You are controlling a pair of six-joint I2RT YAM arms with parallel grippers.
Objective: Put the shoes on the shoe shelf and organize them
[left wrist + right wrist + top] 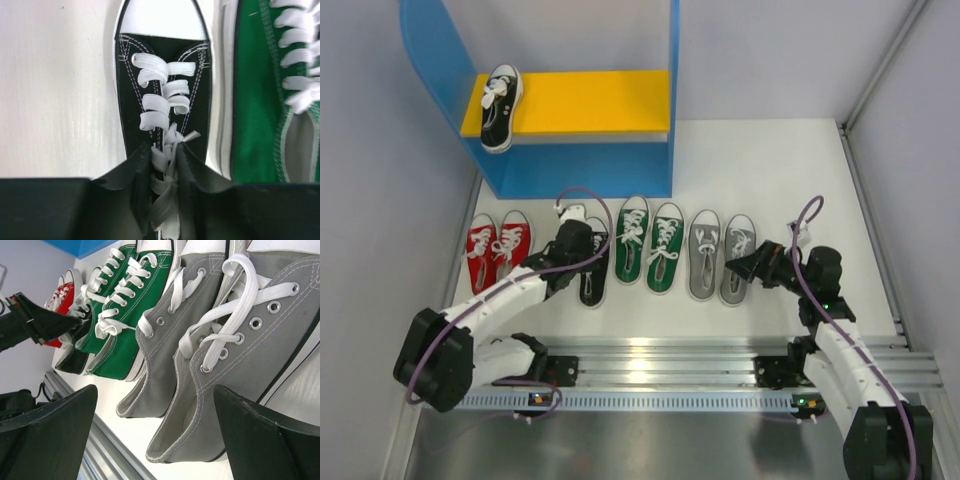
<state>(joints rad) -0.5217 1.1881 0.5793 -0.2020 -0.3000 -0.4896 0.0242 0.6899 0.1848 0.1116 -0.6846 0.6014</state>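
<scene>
One black shoe (500,105) stands on the yellow board (590,100) of the blue shoe shelf (580,170). The other black shoe (593,270) lies on the white floor in a row with the red pair (495,248), the green pair (650,245) and the grey pair (720,255). My left gripper (167,155) is over this black shoe (130,100), its jaws pinched on the laced tongue. My right gripper (155,390) is open at the heel of the right grey shoe (240,350), touching nothing.
The shelf's tall blue side panels (672,90) flank the board. A metal rail (660,360) runs along the near edge behind the shoes' heels. Grey walls close in on both sides. The green shoe (255,100) lies tight against the black one's right side.
</scene>
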